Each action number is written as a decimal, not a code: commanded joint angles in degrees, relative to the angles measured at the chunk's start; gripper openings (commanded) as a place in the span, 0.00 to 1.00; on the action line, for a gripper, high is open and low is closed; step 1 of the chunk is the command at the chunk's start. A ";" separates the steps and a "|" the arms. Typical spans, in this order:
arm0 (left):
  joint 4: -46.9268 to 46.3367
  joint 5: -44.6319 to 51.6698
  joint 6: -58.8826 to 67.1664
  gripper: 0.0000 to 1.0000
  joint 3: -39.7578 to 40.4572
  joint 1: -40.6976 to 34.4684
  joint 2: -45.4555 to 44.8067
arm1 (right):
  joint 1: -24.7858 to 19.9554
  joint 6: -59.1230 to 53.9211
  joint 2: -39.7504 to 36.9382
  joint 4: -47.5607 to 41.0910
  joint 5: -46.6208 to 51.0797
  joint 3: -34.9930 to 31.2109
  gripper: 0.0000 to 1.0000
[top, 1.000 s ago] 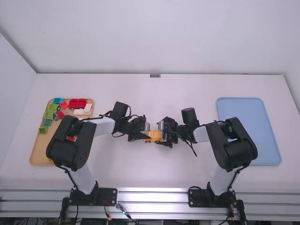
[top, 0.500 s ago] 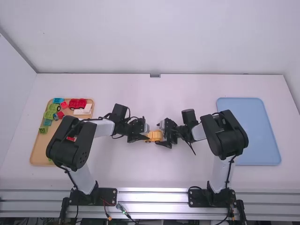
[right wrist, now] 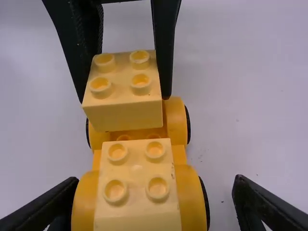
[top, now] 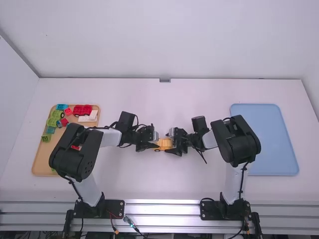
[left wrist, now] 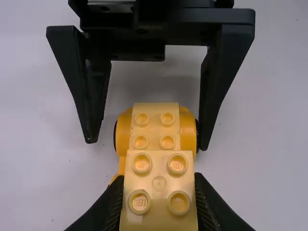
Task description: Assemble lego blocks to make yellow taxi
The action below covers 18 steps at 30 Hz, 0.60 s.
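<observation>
My left gripper (top: 155, 145) and right gripper (top: 174, 148) face each other at the yellow car (top: 165, 143) on the mid-table. The left gripper (left wrist: 159, 192) is shut on a yellow four-stud block (left wrist: 159, 188). In the right wrist view this held block (right wrist: 124, 89) sits over the car's far end, slightly tilted; whether it touches the wheeled base (right wrist: 177, 120) I cannot tell. Another yellow block (right wrist: 136, 175) rests on the near end. The right gripper (right wrist: 154, 204) stands open, its fingers (right wrist: 45, 207) apart on both sides of that end.
At the left, a wooden tray (top: 41, 162) holds red, green, blue and white blocks, partly behind the left arm. A blue tray (top: 269, 139) lies at the right, beside the right arm.
The right arm's upper links have swung inward to the left, and its gripper has shifted very slightly toward the left one. The left arm has hardly moved.
</observation>
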 commanded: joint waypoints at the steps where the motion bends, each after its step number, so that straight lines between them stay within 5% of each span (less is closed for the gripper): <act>1: 0.28 0.85 -0.33 0.08 -0.50 -0.24 0.33 | 1.44 0.26 0.98 -0.04 1.53 1.01 0.83; 5: 0.83 0.87 -0.70 0.09 -0.50 0.02 1.73 | 2.56 0.44 0.98 -0.04 3.28 1.01 0.81; 14: 0.33 0.83 -0.33 0.09 -0.50 -0.57 1.90 | 2.40 0.48 0.98 -0.09 3.26 1.05 0.56; 18: 0.42 0.81 -0.28 0.10 -0.50 -0.68 1.90 | 2.54 0.46 0.98 -0.09 3.23 1.01 0.54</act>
